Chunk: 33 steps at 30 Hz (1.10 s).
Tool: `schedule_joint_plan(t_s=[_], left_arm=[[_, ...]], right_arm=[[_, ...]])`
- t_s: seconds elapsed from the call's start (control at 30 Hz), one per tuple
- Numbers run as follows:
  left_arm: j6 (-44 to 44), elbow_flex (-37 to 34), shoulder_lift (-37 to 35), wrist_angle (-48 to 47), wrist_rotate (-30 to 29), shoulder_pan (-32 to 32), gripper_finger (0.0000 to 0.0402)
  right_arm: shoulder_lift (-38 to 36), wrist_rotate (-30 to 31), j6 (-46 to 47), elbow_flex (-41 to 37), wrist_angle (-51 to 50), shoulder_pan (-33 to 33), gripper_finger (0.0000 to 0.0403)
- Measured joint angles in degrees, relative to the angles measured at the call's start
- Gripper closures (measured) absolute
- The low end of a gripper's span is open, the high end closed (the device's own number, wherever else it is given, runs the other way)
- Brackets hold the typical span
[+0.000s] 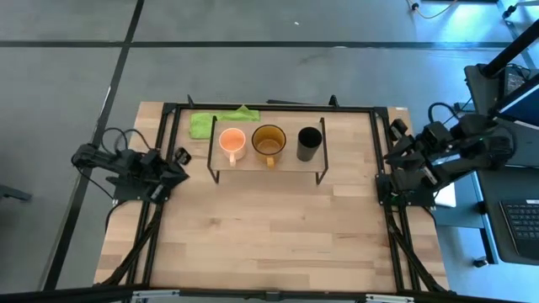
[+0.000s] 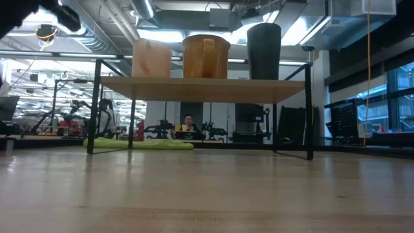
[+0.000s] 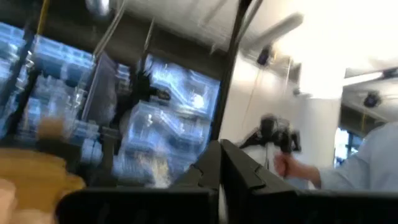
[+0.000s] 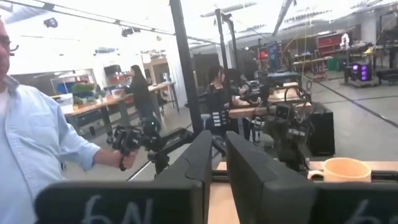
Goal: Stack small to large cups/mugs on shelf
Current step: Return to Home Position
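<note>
The light-wood shelf point(image 1: 265, 162) on black wire legs stands at the table's far middle. Three vessels stand in a row on its board point(image 2: 200, 88): the light-orange mug point(image 1: 232, 142) on the left, the olive-yellow mug point(image 1: 269, 141) in the middle and the black cup point(image 1: 309, 143) on the right. They also show in the low view: orange mug point(image 2: 152, 58), olive-yellow mug point(image 2: 206, 57), black cup point(image 2: 264, 50). My left gripper point(image 1: 179, 158) waits left of the shelf, shut point(image 3: 219, 165) and empty. My right gripper point(image 1: 390, 160) waits right of the shelf, slightly open and empty.
A green cloth point(image 1: 210, 124) lies on the table behind the shelf's left end, and shows under the shelf in the low view point(image 2: 139, 144). A black frame point(image 1: 269, 108) runs round the table. A person in a light-blue shirt point(image 4: 31, 143) stands at the table's near side.
</note>
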Motion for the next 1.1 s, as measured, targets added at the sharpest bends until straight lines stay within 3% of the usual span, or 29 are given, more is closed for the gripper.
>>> schedule_joint_plan(t_s=[0.37,0.63,0.93,1.1], left_arm=[[-4.79,-0.11,0.03,-12.24,0.73,0.13,0.0401],[-8.41,-0.11,0.01,-16.32,10.37,0.13,0.0401],[-8.58,-0.11,0.01,-25.95,9.09,0.15,0.0401],[-10.32,-0.11,0.01,-29.38,8.04,0.15,0.0401]], right_arm=[[-10.28,-0.02,3.01,-13.53,4.57,-0.02,0.0353],[-17.34,-1.03,2.29,-23.66,13.7,-0.02,0.0353],[-28.7,-1.05,3.0,-35.67,21.68,-0.04,0.0353],[-28.65,-1.05,3.3,-39.37,26.01,-0.09,0.0353]])
